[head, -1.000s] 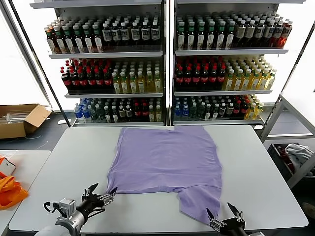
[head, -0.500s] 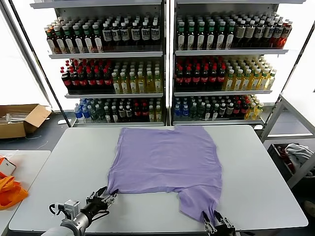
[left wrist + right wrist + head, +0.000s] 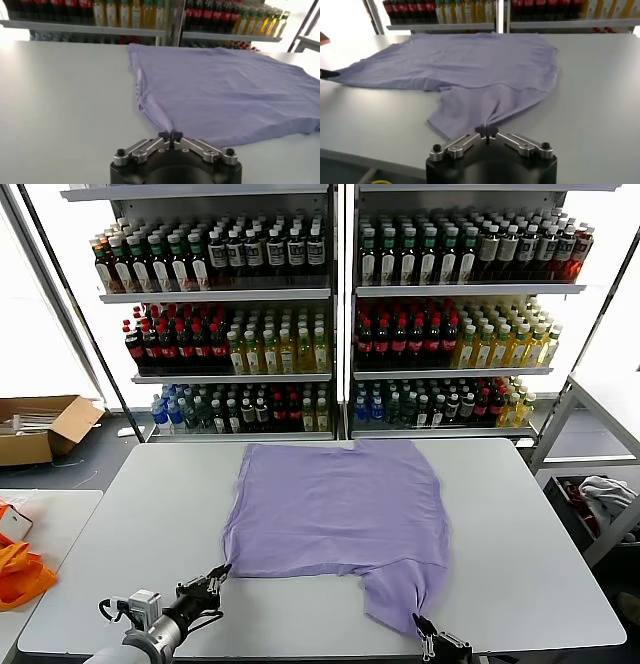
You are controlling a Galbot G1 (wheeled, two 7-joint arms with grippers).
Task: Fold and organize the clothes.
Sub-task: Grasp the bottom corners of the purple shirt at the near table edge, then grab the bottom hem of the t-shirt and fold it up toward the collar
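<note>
At the near edge of the grey table (image 3: pixel 520 564), the right gripper (image 3: pixel 428 636) is seen clenched on the tip of the lavender T-shirt (image 3: pixel 335 509), at the sleeve that trails toward the robot; in the right wrist view the fabric is gathered into a small pucker between the closed fingertips (image 3: pixel 481 131). Further left along the near side, the left gripper (image 3: pixel 216 574) is clamped on the shirt's near left corner, the cloth drawn into a thin ridge running up from the fingertips (image 3: pixel 164 135). The shirt is spread plain side up across the middle of the table, mostly flat, with light creases by both grips; no print or label can be made out on it. Off to the left, orange fabric (image 3: pixel 20 572) and a cardboard box (image 3: pixel 40 427) are seen. Behind the table, shelves (image 3: pixel 340 294) are stocked with bottled drinks; their labels cannot be read
</note>
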